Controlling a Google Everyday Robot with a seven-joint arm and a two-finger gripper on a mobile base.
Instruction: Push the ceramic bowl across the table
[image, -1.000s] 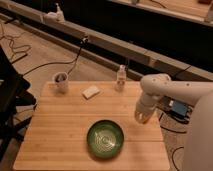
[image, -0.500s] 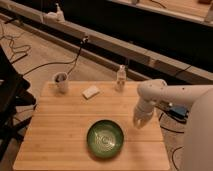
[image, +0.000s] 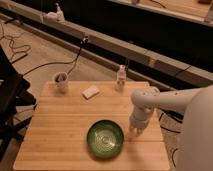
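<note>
Reaching in from the right side of the view, the robot's white arm (image: 170, 100) bends at a rounded joint above the right part of the table (image: 60, 130) and turns downward. The gripper (image: 136, 131) hangs tip-down close over the wood, just beside the right rim of the ceramic bowl (image: 105, 139). Contact between the two cannot be made out, but the gripper is shut. The ceramic bowl sits upright on the near half of the table, somewhat right of centre: a wide, shallow, round vessel, glossy green, with a pale swirled pattern inside. Toward the far edge stand a small white mug (image: 61, 80) at left, a pale flat block (image: 91, 92) and a small bottle (image: 121, 77), all well apart from the bowl.
</note>
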